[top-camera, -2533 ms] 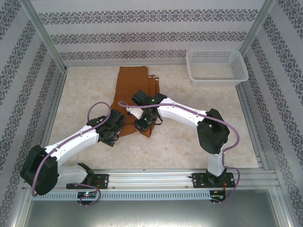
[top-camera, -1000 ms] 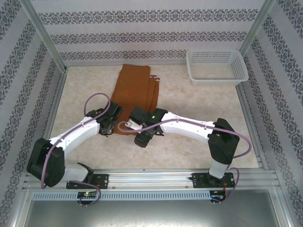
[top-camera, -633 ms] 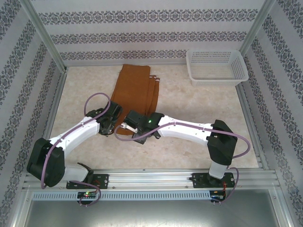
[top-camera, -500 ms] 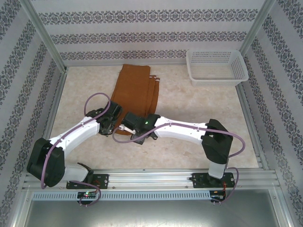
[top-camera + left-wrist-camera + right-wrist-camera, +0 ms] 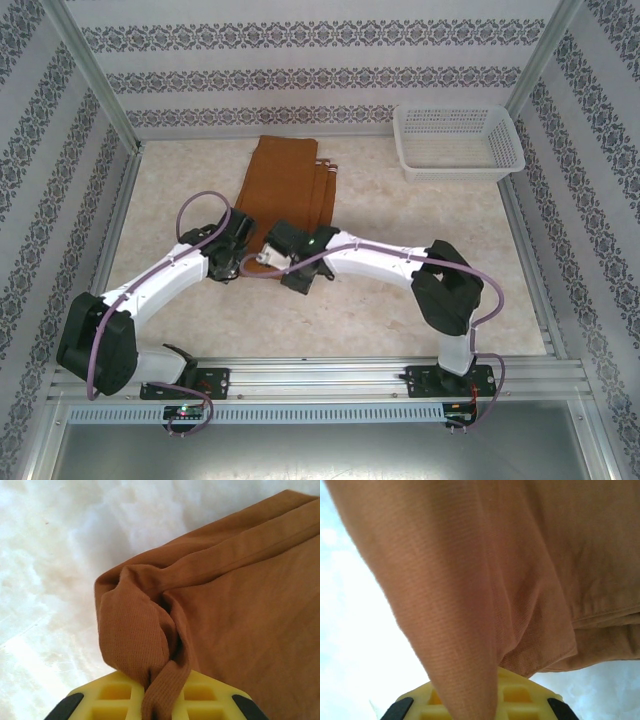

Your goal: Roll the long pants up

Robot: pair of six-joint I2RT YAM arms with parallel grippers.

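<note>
The long pants [image 5: 285, 185] lie folded lengthwise as a rust-brown strip running from the back of the table toward the arms. Both grippers sit at its near end. My left gripper [image 5: 238, 250] is at the near left corner, shut on a bunched fold of the pants [image 5: 240, 610]; the cloth runs down between its yellow fingers [image 5: 107, 700]. My right gripper [image 5: 288, 262] is at the near right corner, shut on the pants [image 5: 485, 555], and a draped flap hangs into its jaws. The hem itself is hidden under both wrists in the top view.
A white plastic basket [image 5: 458, 140] stands at the back right corner. Patterned walls and metal posts close in the table on three sides. Pale marble tabletop [image 5: 420, 210] lies open to the right of the pants.
My right gripper has come down a little at the near hem and is shut on the cloth. The left gripper has closed on the cloth and barely moved.
</note>
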